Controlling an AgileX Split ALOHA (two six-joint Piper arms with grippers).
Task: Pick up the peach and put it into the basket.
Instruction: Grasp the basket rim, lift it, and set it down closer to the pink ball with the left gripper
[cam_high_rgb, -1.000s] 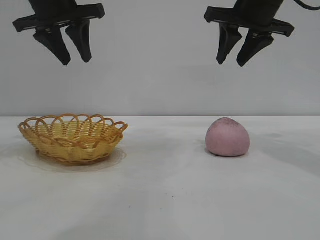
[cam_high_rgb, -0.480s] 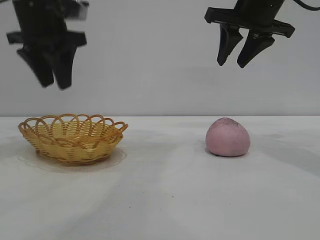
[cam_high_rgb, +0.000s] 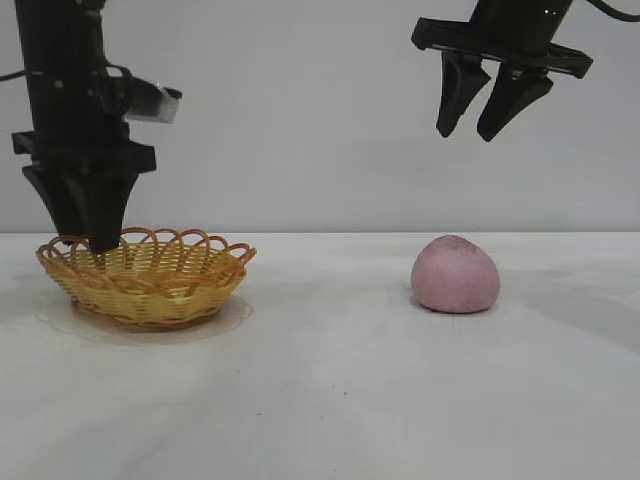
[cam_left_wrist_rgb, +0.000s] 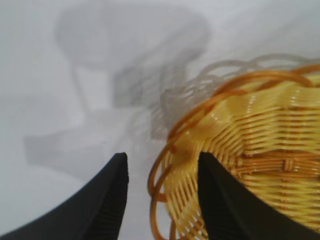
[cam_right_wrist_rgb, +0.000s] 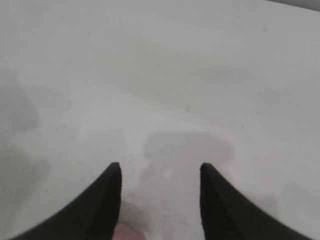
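Observation:
The dusty-pink peach rests on the white table, right of centre. High above it hangs my right gripper, open and empty; in the right wrist view only a sliver of the peach shows near my right gripper. The yellow wicker basket stands at the left. My left gripper is down at the basket's left rim. In the left wrist view its open jaws straddle the looped rim of the basket, one finger inside, one outside, with a gap beside the rim.
The white table stretches between basket and peach. A plain grey wall stands behind. Shadows of the left arm fall on the table beside the basket.
My left arm has come down from high above the table to the basket's left rim, turning as it dropped. The right arm, peach and basket have stayed put.

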